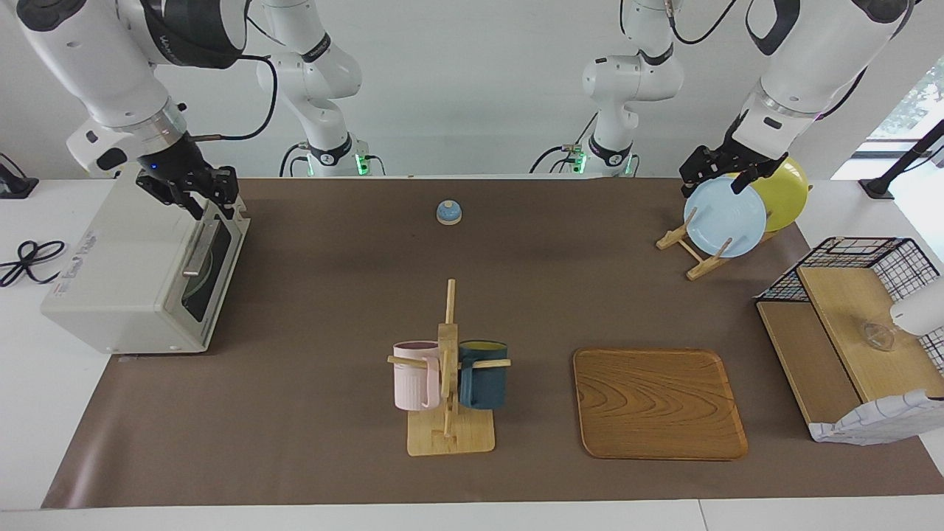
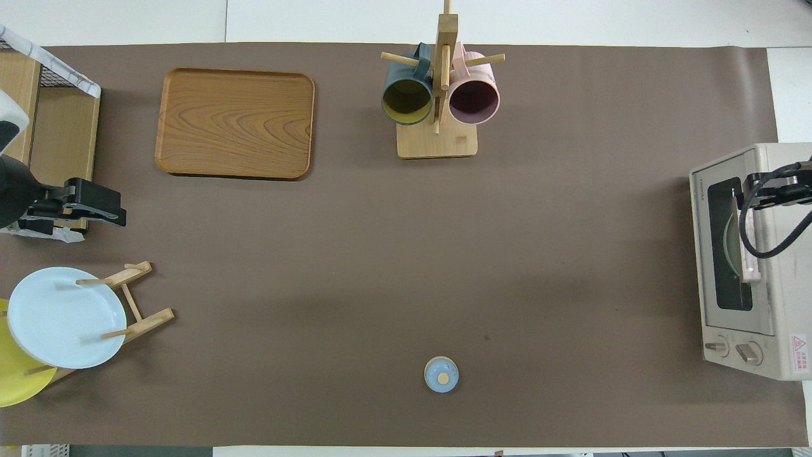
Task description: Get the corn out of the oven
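The oven (image 1: pixel 140 273) sits at the right arm's end of the desk (image 1: pixel 44 413). It straddles the edge of the brown mat (image 1: pixel 332 295), and its door faces the middle of the desk. The door is closed, and the mat in front of it is open up to the mug tree (image 1: pixel 448 435). The corn cannot be seen; only a pale round shape shows through the dark glass.

The right tool (image 1: pixel 199 193) is at the oven's top front edge, by the end of the bar handle (image 1: pixel 198 247) nearer the robots. It seems to touch that end, and its jaws are open, though just how wide, and whether they are moving, cannot be told. The door glass lies just below this tool.

The left tool (image 1: pixel 714 175) hangs wide and empty near the light blue plate (image 1: pixel 726 217), at the left arm's end, well apart from the oven.

- One plate rack (image 1: pixel 700 265) holds two plates, the light blue one and a yellow plate (image 1: pixel 785 193).
- The one mug tree carries two mugs, a pink mug (image 1: pixel 414 375) and a dark blue mug (image 1: pixel 483 372).
- One wooden tray (image 1: pixel 656 402) lies beside the mug tree, toward the left arm's end.
- One small blue knob (image 1: pixel 448 212) is near the robots' edge of the mat.
- One wire shelf (image 1: pixel 848 324) stands at the desk's edge at the left arm's end.
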You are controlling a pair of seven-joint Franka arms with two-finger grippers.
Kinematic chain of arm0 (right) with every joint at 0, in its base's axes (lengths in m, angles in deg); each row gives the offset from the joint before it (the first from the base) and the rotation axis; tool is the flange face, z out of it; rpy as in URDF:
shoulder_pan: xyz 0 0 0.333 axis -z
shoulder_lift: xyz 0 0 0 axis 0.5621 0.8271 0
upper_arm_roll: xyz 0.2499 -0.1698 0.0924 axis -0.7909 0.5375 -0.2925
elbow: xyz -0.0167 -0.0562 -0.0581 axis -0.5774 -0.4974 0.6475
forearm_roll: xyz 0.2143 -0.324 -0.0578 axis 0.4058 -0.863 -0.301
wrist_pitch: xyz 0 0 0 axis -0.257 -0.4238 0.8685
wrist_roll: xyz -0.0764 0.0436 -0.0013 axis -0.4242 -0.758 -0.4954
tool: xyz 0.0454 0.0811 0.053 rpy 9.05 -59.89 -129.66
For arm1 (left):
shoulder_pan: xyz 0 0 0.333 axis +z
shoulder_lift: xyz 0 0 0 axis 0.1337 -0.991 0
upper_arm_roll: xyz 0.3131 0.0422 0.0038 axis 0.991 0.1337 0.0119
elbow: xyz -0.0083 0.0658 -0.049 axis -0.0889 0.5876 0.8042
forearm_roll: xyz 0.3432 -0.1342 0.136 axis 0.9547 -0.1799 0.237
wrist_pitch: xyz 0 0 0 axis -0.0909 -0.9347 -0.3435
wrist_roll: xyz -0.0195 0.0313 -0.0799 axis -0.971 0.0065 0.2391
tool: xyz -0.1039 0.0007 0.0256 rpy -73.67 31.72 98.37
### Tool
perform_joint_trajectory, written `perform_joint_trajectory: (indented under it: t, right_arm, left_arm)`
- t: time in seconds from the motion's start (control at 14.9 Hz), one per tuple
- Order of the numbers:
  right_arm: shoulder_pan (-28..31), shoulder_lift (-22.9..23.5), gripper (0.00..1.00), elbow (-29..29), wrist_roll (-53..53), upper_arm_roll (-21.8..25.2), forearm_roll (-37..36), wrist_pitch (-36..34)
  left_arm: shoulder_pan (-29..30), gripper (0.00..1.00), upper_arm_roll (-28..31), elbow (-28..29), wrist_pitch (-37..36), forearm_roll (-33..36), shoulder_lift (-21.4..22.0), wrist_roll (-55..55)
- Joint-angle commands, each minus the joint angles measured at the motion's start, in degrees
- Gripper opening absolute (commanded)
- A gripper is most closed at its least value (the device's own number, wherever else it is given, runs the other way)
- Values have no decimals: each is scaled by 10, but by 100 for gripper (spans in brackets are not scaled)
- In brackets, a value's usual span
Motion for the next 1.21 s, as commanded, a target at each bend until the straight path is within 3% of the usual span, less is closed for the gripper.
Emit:
perform_joint_trajectory:
  t: [0.0, 0.13, 0.54, 1.14]
  right_arm:
    - [21, -45, 0, -97, 12, -2, -9, 72]
    - [22, -64, 0, -148, 11, -2, -11, 122]
    - [53, -55, 0, -174, -19, -2, -54, 134]
    - [62, -44, 0, -204, -32, -2, -58, 160]
  left_arm:
    - [-1, 100, 2, 1, -10, 7, 7, 2]
    - [-4, 100, 2, 1, -9, 7, 9, -1]
    - [-2, 100, 2, 1, -10, 7, 9, 1]
    - [-8, 100, 0, 23, 38, 7, 19, -8]
